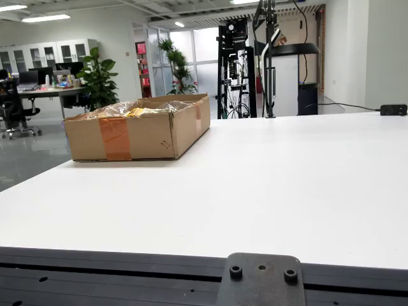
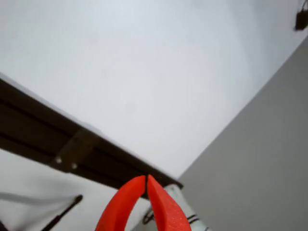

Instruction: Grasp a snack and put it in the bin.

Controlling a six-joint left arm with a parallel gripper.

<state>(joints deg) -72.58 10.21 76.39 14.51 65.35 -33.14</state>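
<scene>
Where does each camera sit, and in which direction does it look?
View from the table edge: low, looking across the white table to the cardboard box; no arm shows.
View that rides on the gripper: looks down at the table edge; the red gripper shows, tips together.
Shared: the white table and its dark edge rail.

I can't read any text, label, brand, number or sign in either view. The box (image 1: 137, 127) shows only plain cardboard and a strip of orange tape, no print that I can make out. The wrappers inside it are too small and glary to read. The red sign (image 1: 141, 49) on the far wall is too distant to tell what it says. The view that rides on the gripper shows no lettering at all.
</scene>
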